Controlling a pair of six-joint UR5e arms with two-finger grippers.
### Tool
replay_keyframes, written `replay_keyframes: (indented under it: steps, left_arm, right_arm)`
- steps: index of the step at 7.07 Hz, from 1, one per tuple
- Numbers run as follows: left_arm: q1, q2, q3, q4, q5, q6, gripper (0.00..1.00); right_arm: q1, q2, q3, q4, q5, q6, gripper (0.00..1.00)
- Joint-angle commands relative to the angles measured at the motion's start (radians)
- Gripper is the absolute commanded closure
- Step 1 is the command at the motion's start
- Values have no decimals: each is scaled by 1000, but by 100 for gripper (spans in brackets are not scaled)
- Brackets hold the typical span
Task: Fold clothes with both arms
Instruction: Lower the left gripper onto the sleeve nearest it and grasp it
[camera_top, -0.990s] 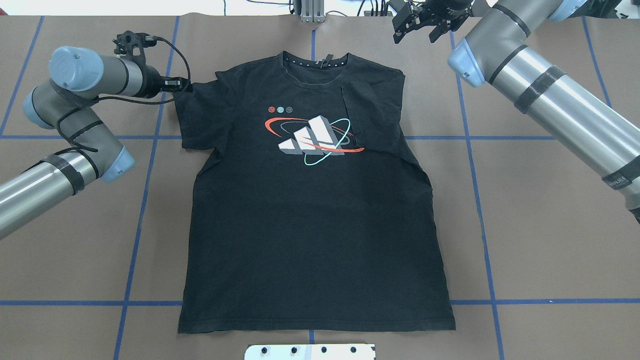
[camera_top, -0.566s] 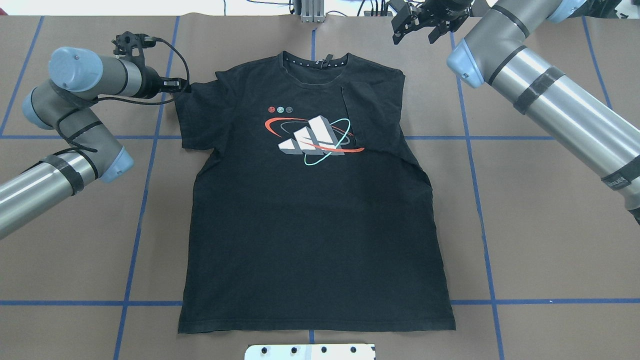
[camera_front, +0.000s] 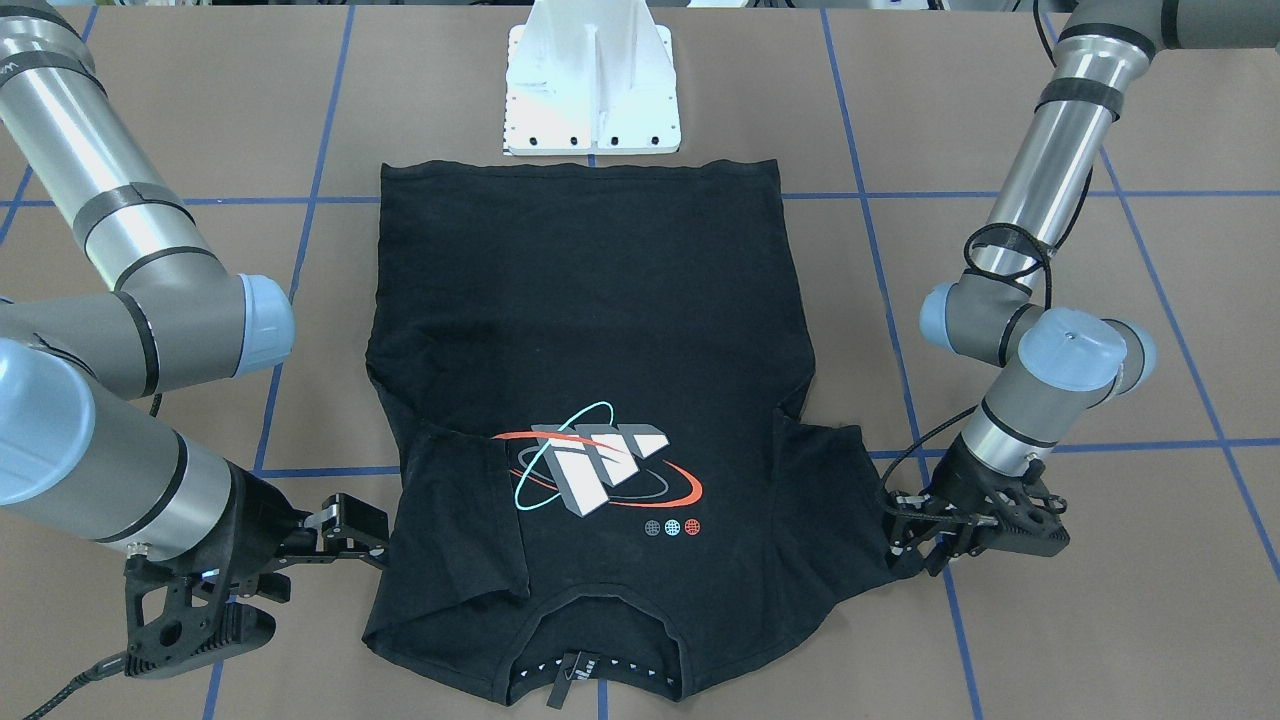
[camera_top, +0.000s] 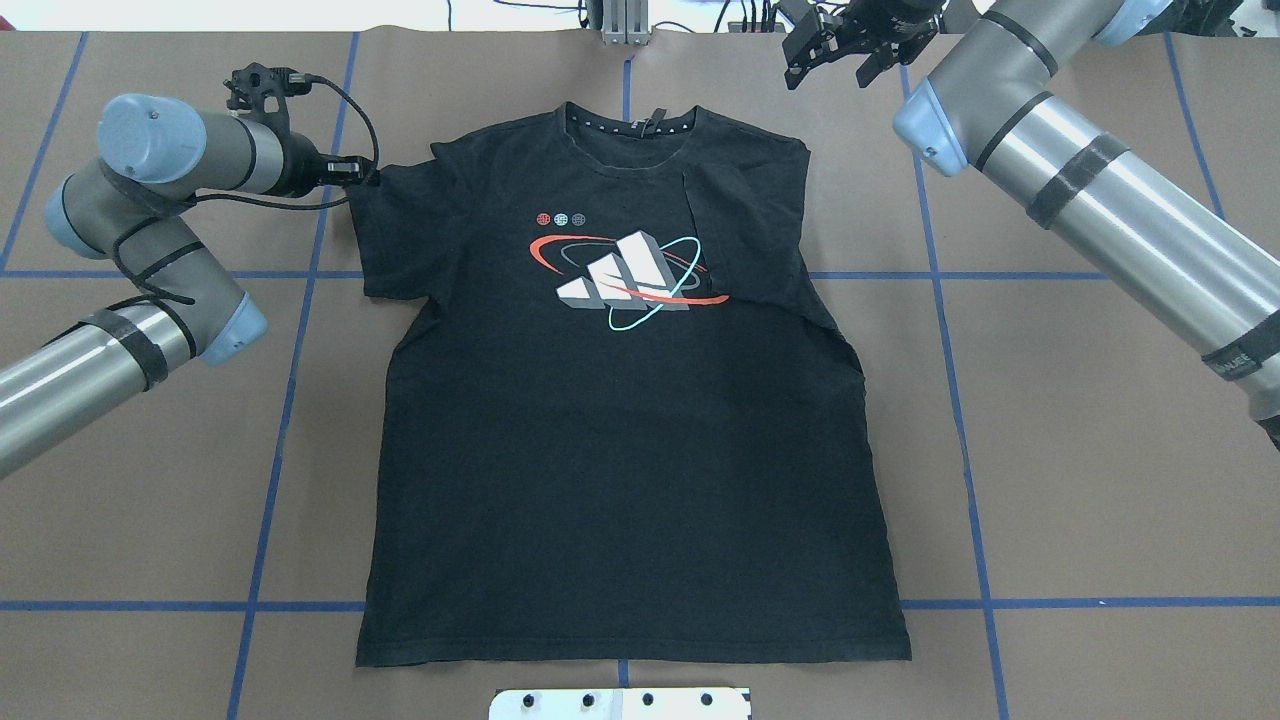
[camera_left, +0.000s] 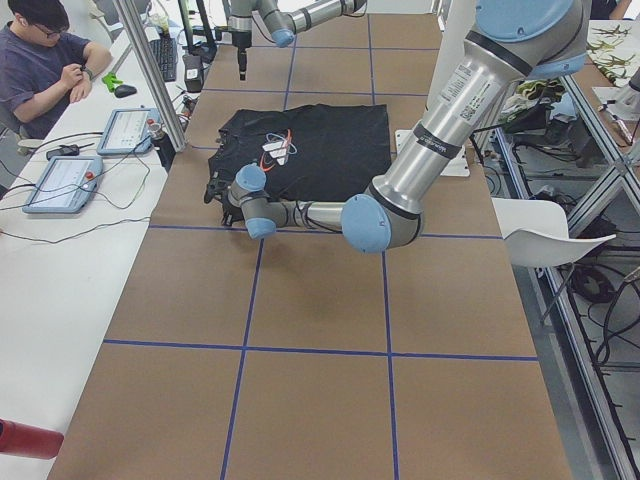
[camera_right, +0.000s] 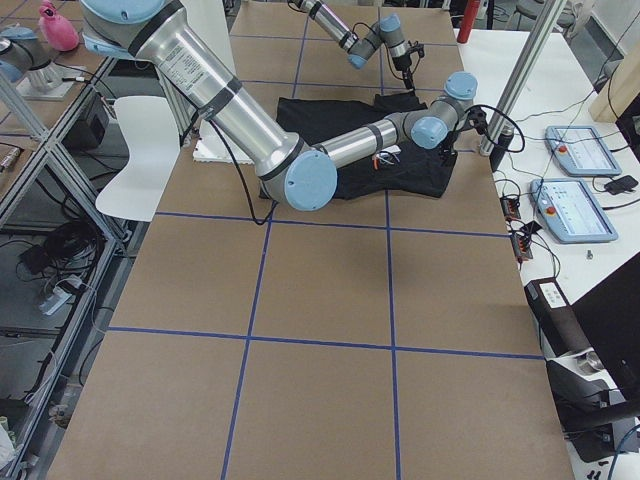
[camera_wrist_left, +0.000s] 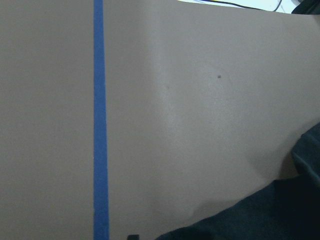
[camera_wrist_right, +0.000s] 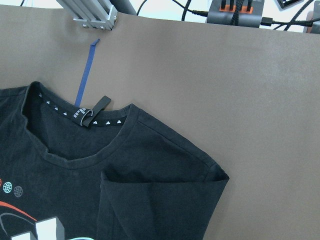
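Grey metallic arms (camera_top: 1100, 190) (light-blue joint caps (camera_top: 130, 125)), looping black cables (camera_top: 352, 101)

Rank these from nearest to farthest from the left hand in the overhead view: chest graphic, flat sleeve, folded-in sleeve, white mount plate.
1. Flat black sleeve, right beside the left hand.
2. White-grey block graphic ringed by red and teal ellipses, mid-chest.
3. Folded-in black sleeve, across the chest on the view's right.
4. White metal mount plate, at the view's bottom edge.

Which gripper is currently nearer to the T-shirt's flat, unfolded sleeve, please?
Left. The left gripper sits at the unfolded sleeve's outer edge. The right gripper hangs raised beyond the T-shirt's opposite shoulder, where the other sleeve is folded in.
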Motion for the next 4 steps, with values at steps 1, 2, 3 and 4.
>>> replay_keyframes:
  steps: [1, 2, 3, 4]
  left_arm:
    - [0, -1, 0, 0, -1, 0, 56]
    - [0, -1, -2, 0, -2, 0, 61]
    - [0, -1, -2, 0, -2, 0, 66]
    - [0, -1, -2, 0, -2, -2, 70]
  right_arm:
    - [-1, 0, 0, 0, 0, 0, 0]
    - [-1, 0, 0, 0, 0, 0, 0]
    - [-1, 0, 0, 0, 0, 0, 0]
    - [-1, 0, 0, 0, 0, 0, 0]
